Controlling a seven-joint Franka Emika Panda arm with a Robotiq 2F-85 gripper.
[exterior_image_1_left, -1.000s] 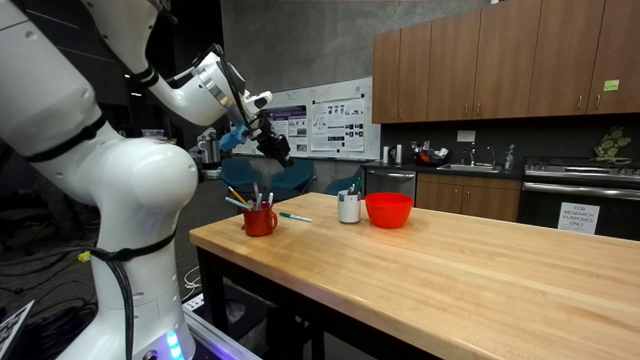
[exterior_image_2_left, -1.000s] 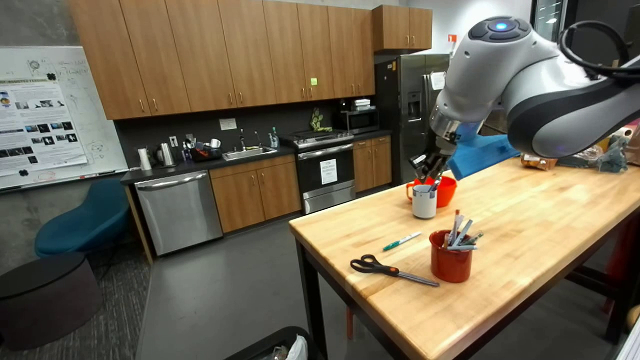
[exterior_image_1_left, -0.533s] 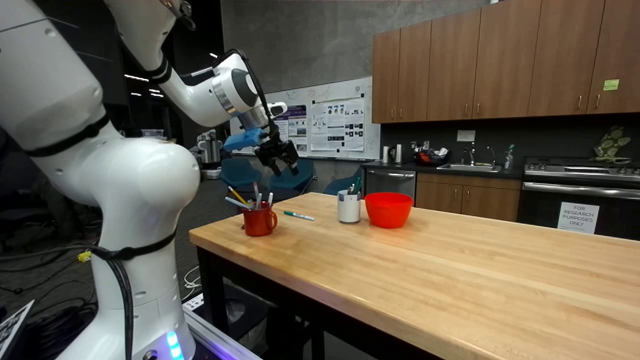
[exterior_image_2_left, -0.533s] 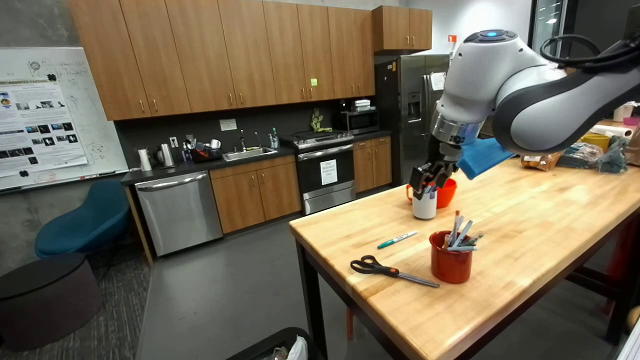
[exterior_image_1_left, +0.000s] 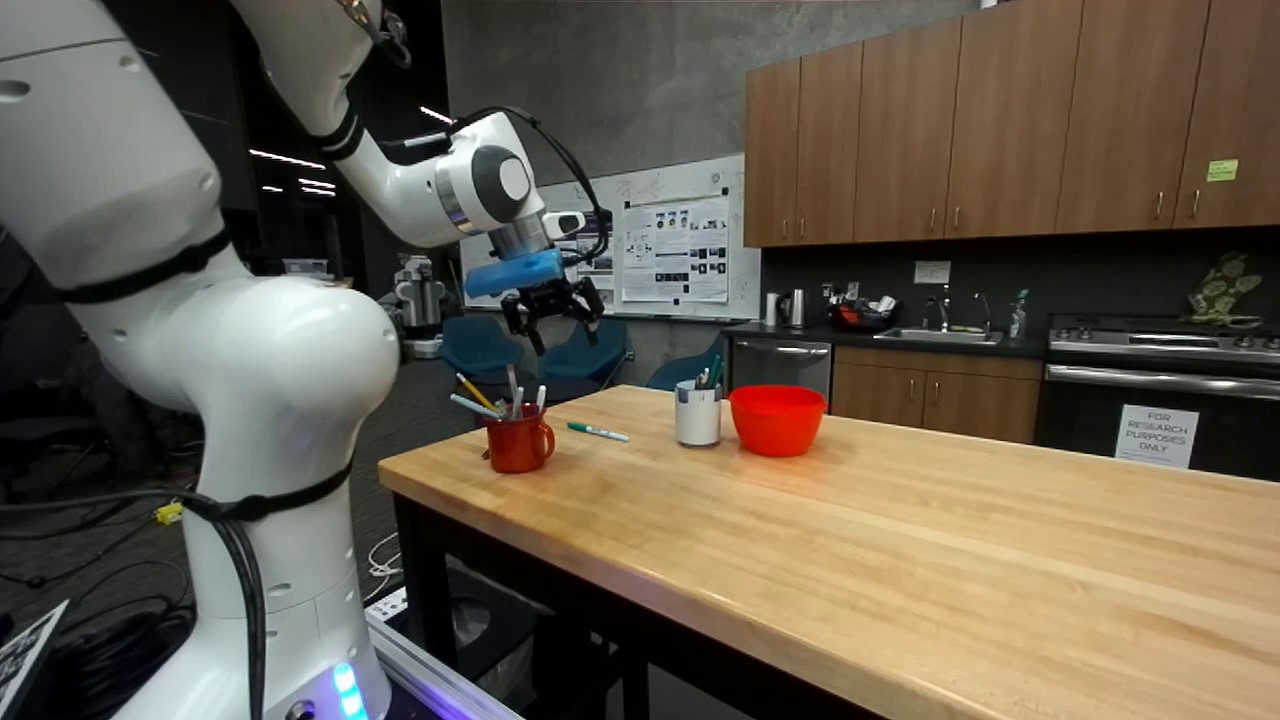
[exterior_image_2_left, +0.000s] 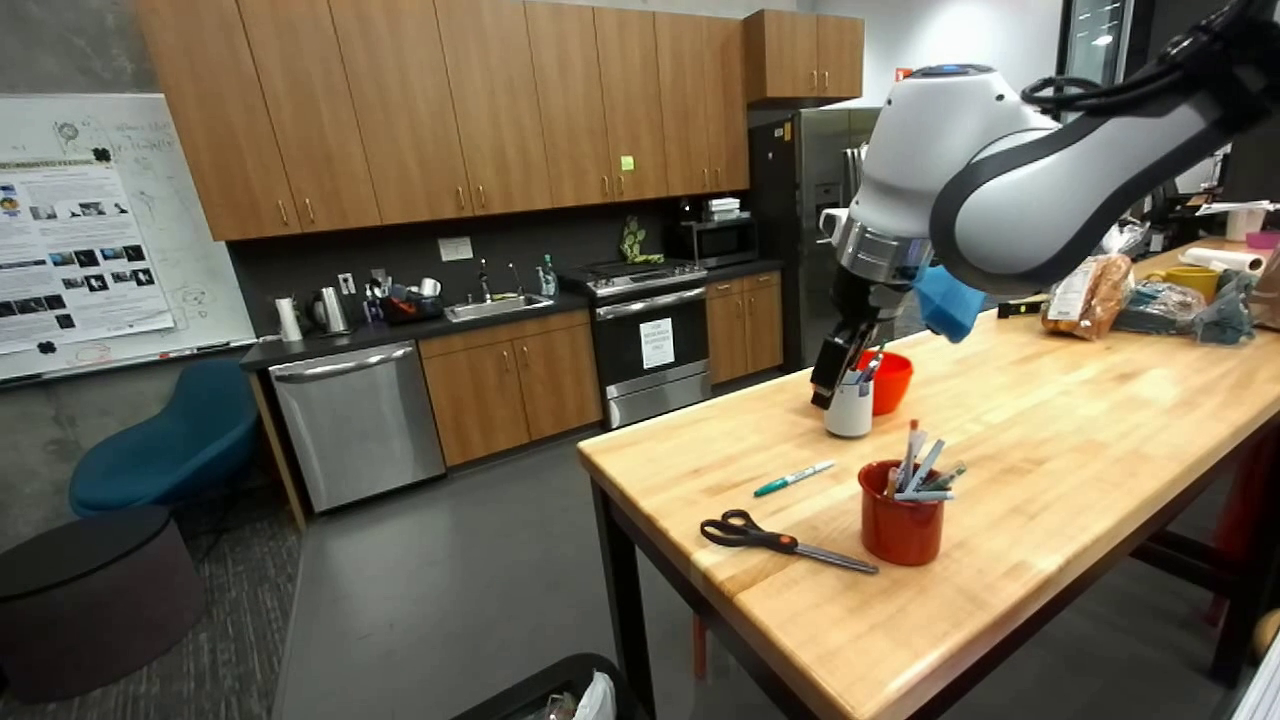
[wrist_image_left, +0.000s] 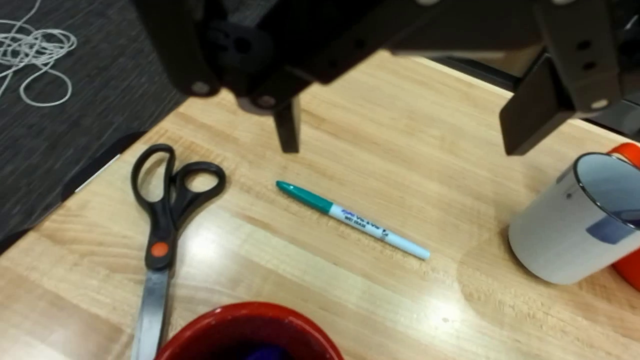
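My gripper (wrist_image_left: 402, 142) stands open above the wooden table, its fingers wide apart with nothing between them. In the wrist view a green-capped white marker (wrist_image_left: 352, 220) lies flat on the wood below the fingers, apart from them. Black-handled scissors (wrist_image_left: 161, 225) lie to its left. At the bottom edge shows the rim of a red mug (wrist_image_left: 250, 306), which holds several pens in both exterior views. A white cup (wrist_image_left: 560, 235) stands at the right, with a red bowl (wrist_image_left: 627, 270) partly hidden behind it. In an exterior view the gripper (exterior_image_1_left: 567, 335) points downward, well above the marker (exterior_image_1_left: 598, 432).
The wooden table (exterior_image_1_left: 900, 530) runs long, and bread and other bags (exterior_image_2_left: 1090, 295) sit at its far end. A black bin (exterior_image_2_left: 580, 670) stands on the floor by the table. A blue piece (exterior_image_1_left: 515, 272) is fixed on the wrist. Behind are a counter, sink and stove.
My fingers have spread from close together to wide. The wrist has swung from a slant to pointing more straight down. Early in this span the marker shifted slightly on the table.
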